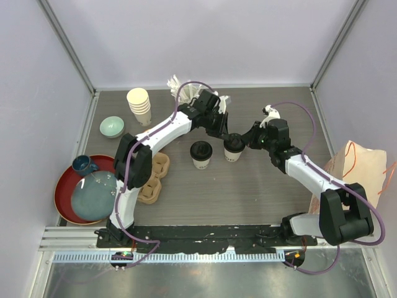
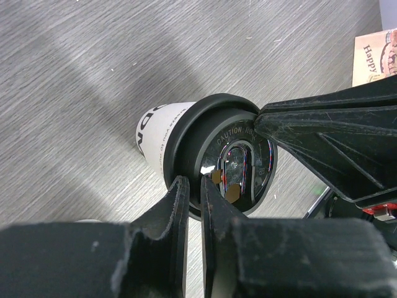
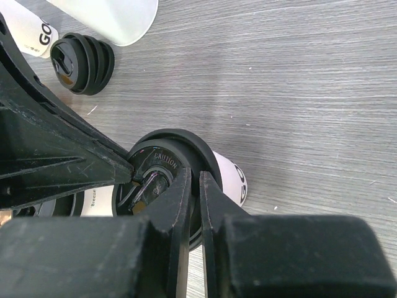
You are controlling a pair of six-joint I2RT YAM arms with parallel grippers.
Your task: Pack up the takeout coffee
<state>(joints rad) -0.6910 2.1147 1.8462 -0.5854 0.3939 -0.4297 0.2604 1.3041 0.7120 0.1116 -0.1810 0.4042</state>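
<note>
Takeout coffee cup (image 1: pixel 233 149) stands upright on the table (image 1: pixel 260 198), right where my two grippers meet. My left arm reaches far out over the table, then bends back in toward the cup. My right arm stretches diagonally to it from the opposite side.

From the left wrist I see the left gripper (image 2: pixel 194 186) nearly closed, only a thin slit between its fingers, nipping the rim of the black lid (image 2: pixel 231 146). The other arm's fingertip touches the far rim. The right wrist shows the mirror of this: the right gripper (image 3: pixel 195 180) pinched down to a slit on the same lid's rim.

The second coffee cup (image 1: pixel 201 154), lidded too, stands just beside the left jaws, apart from them.

Well away from both jaws, near my left arm's base, a red tray (image 1: pixel 62 186) carries a blue plate (image 1: pixel 93 195) and a mug (image 1: pixel 82 164). A cardboard carrier (image 1: pixel 159 169) lies half hidden under that arm; only the top view shows these. Only the right wrist shows a stack of loose lids (image 3: pixel 84 59) beyond the jaws.
</note>
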